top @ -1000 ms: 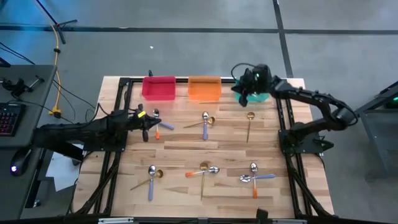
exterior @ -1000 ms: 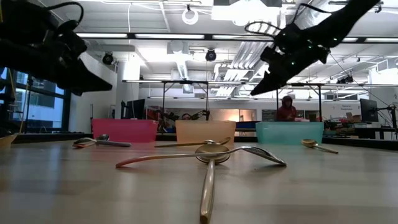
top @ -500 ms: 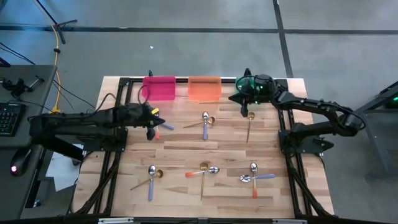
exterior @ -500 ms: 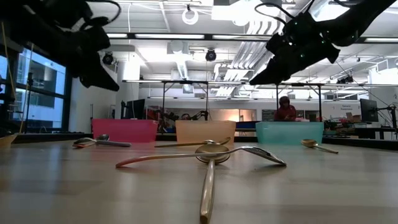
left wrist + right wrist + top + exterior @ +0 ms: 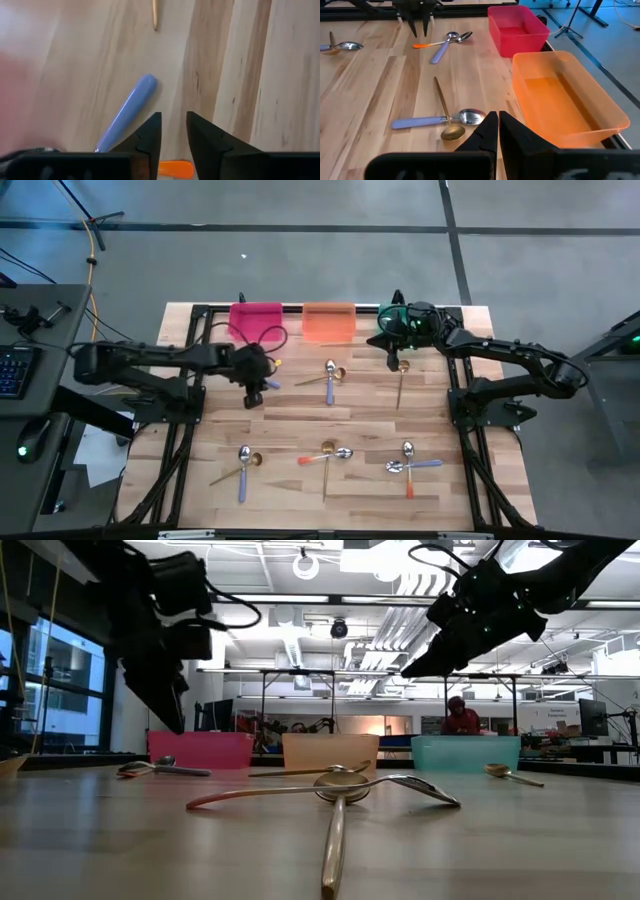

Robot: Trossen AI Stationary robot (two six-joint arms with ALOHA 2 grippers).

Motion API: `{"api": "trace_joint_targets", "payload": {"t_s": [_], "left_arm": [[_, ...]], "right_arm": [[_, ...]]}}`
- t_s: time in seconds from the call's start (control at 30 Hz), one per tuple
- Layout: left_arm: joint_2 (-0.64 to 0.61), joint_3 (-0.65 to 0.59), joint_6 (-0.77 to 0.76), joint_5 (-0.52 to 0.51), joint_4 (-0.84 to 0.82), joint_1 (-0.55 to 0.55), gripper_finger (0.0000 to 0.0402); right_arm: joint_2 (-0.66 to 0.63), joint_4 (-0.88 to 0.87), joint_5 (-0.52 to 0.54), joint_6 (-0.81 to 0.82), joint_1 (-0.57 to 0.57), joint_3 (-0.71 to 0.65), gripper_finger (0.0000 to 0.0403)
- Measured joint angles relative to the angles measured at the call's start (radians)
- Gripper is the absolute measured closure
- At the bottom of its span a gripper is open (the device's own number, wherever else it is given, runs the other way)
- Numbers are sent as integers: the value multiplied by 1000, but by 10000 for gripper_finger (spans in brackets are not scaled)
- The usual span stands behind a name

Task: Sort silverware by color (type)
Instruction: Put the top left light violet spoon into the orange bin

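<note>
My left gripper (image 5: 254, 397) is open and points steeply down above the far-left pair of spoons. The blue handle (image 5: 129, 111) lies beside its fingers and the orange handle (image 5: 176, 169) under them. It touches neither. My right gripper (image 5: 389, 350) is shut and empty in front of the teal bin (image 5: 465, 753), above a gold spoon (image 5: 402, 376). A blue-handled spoon (image 5: 417, 121) and a gold spoon (image 5: 445, 112) lie crossed at the far middle. More spoon clusters lie flat near the front edge (image 5: 328, 453).
The pink bin (image 5: 257, 320) and orange bin (image 5: 329, 322) stand along the far edge beside the teal one. Three spoon clusters (image 5: 243, 461) (image 5: 409, 461) lie near the front. A black frame rail (image 5: 190, 430) runs along each table side.
My left gripper has swung toward the table's right, come down a little and tipped from nearly level to steeply downward over the far-left spoons. My right gripper has shifted slightly toward the near edge by the teal bin, then held still. No spoon has moved.
</note>
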Motion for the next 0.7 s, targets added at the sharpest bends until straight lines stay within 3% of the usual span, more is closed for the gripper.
{"api": "trace_joint_targets", "payload": {"t_s": [0.13, 0.4, 0.7], "left_arm": [[80, 31, 100, -17, -6, 0, 291], [225, 35, 224, -149, -15, 20, 269], [256, 41, 258, -248, -7, 52, 268]], "right_arm": [[0, -11, 0, -3, 0, 0, 402], [0, -21, 2, -49, 39, 0, 402], [0, 4, 2, -93, 105, 0, 402]]}}
